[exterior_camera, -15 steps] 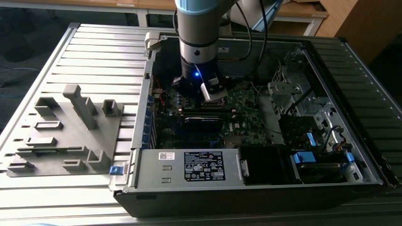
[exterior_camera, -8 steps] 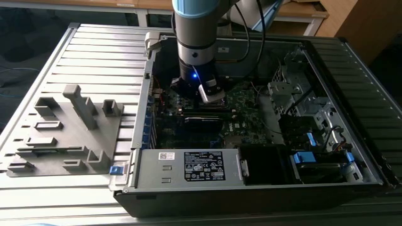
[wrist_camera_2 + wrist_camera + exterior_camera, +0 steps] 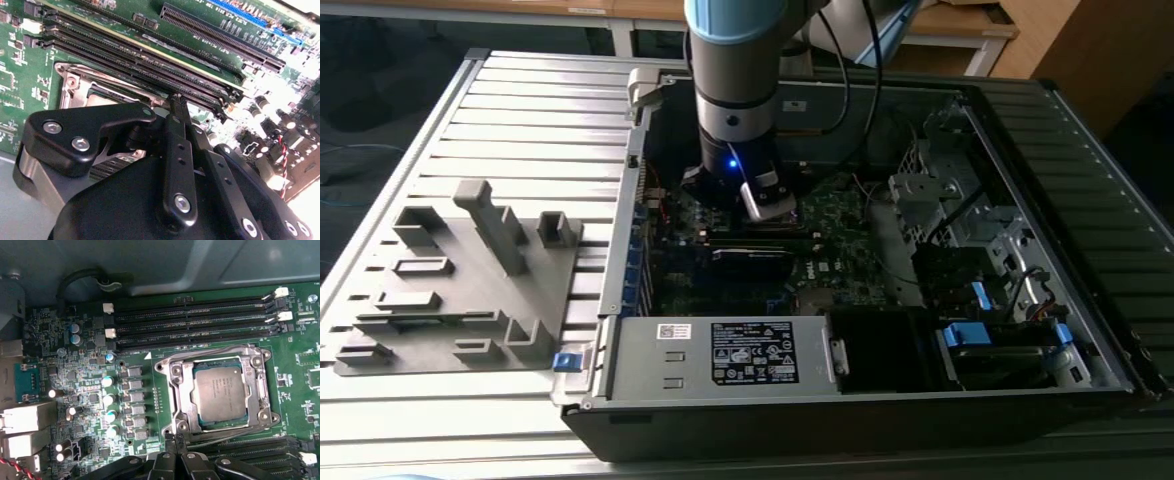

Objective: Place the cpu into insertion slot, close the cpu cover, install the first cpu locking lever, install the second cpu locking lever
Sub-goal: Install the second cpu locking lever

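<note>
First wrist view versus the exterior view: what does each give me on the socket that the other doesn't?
The first wrist view shows the cpu seated in the socket, with the cpu cover lying down around it as a frame, and the gripper shut, its tips at the socket's edge. The exterior view shows the whole open computer case, the power supply box along its near side, and the grey fixture tray on the exterior view's left. Both share the green motherboard and the arm working low over it.
</note>
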{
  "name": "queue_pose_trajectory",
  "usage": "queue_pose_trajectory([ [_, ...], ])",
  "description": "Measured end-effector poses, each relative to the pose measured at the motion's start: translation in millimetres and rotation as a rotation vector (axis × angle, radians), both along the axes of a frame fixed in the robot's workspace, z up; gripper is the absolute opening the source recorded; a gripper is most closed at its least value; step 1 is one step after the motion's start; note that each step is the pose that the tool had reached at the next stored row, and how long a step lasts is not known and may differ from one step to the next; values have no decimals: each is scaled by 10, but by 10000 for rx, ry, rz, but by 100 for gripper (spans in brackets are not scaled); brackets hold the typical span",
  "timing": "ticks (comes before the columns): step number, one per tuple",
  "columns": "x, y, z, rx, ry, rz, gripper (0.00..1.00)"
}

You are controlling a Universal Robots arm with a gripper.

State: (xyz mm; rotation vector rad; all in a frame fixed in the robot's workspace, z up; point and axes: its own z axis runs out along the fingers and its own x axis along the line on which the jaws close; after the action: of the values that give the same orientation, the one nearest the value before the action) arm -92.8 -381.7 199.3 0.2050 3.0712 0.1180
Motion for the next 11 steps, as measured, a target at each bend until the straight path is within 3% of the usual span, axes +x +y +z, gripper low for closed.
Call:
queue_pose_trajectory([
  [6, 0, 0, -2, 56, 0, 0, 11],
  [7, 0, -1, -2, 101, 1, 2, 11],
  [9, 0, -1, -2, 257, 1, 0, 11],
  [11, 1, 1, -5, 538, -5, 1, 11],
])
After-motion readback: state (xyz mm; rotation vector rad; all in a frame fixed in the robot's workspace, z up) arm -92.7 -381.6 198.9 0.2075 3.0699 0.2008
